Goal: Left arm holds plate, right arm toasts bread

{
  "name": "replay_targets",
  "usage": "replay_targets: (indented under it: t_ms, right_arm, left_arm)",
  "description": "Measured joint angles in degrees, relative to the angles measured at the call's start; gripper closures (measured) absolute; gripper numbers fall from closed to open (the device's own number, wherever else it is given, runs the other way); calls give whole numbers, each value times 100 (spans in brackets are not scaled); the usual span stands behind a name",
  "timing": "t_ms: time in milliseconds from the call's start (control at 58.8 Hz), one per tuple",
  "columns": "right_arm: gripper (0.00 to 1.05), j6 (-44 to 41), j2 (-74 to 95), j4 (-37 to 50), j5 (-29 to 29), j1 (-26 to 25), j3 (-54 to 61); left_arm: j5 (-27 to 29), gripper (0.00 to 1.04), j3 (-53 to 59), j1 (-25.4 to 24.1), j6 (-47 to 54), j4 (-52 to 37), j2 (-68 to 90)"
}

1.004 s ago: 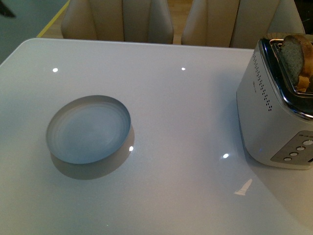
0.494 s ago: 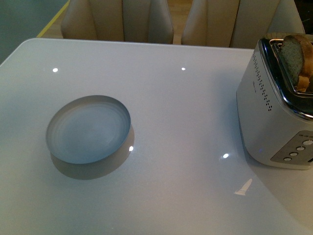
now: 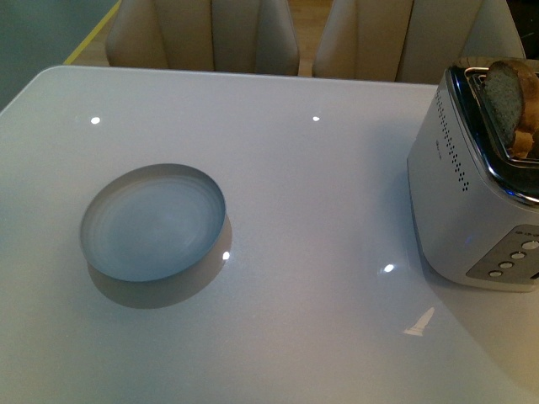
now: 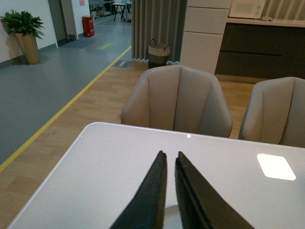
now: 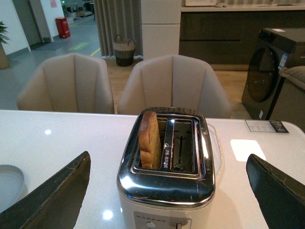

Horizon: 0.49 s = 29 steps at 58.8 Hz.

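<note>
The pale blue-grey plate (image 3: pixel 154 221) lies empty on the white table (image 3: pixel 303 185), left of centre; its rim also shows at the edge of the right wrist view (image 5: pixel 9 183). The bread (image 3: pixel 512 101) stands upright in a slot of the silver toaster (image 3: pixel 472 194) at the right. In the right wrist view the bread (image 5: pixel 149 139) sits in the toaster's (image 5: pixel 167 176) left slot, and my right gripper (image 5: pixel 169 191) is open wide, a finger on each side of the toaster. My left gripper (image 4: pixel 170 155) is shut and empty, above the table. Neither arm shows in the front view.
Beige chairs (image 3: pixel 202 34) stand behind the table's far edge and also show in the left wrist view (image 4: pixel 176 102). The toaster's buttons (image 3: pixel 514 257) face the front. A black appliance (image 5: pixel 269 71) stands beyond the table on the right.
A dark bit at the top left corner of the front view a second ago has left the picture. The plate, toaster and bread have not moved.
</note>
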<state>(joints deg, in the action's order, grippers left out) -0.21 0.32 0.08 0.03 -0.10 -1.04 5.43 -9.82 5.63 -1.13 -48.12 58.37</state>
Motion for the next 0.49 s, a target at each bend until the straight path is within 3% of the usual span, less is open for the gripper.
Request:
replay_targets:
  t_ms: [170,494]
  right_arm:
    - [9,0,0,0,-2,0,0]
    - [9,0,0,0,-2,0,0]
  left_arm:
    - [-509,102,358,-409,31,376,-713]
    - [-546,102,907,-544,46,933,-1790]
